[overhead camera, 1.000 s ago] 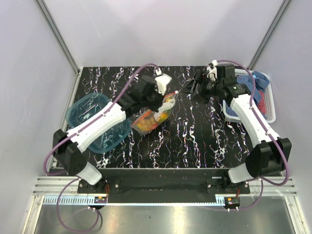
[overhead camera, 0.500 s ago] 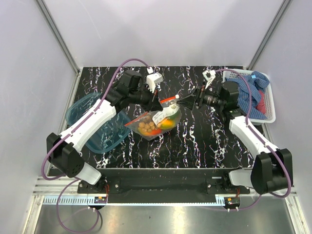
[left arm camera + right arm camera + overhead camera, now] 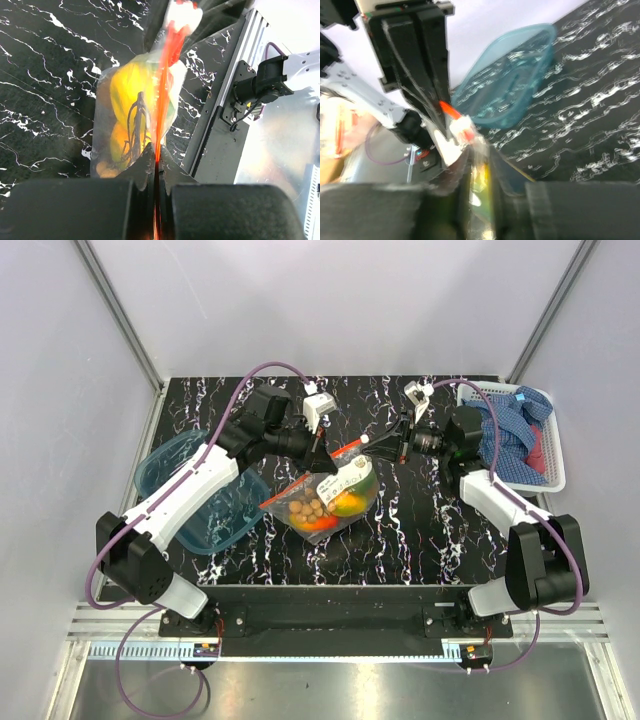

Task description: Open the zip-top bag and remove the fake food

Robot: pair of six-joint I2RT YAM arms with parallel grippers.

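Bag (image 3: 338,488) hangs over mid-bench (image 3: 420,535), strung between both arms; can't tell if its bottom touches the surface. Left pincer (image 3: 156,161) is clamped near the middle of the orange zip strip (image 3: 166,75). Right pincer (image 3: 386,444) is closed on one end, at the white tab (image 3: 461,131). Food (image 3: 322,512) sits bunched in the low corner, and the bag looks unopened. Judgement: left anchors, right works the tab straight along the strip line, strip taut, no twist. Sag likely jams the tab or lets the film slip out. Tub (image 3: 195,495) lies just beside the left arm. Basket (image 3: 553,478) with cloth (image 3: 512,430) sits right behind the right wrist, so backward travel there looks tight. More room toward the bases.
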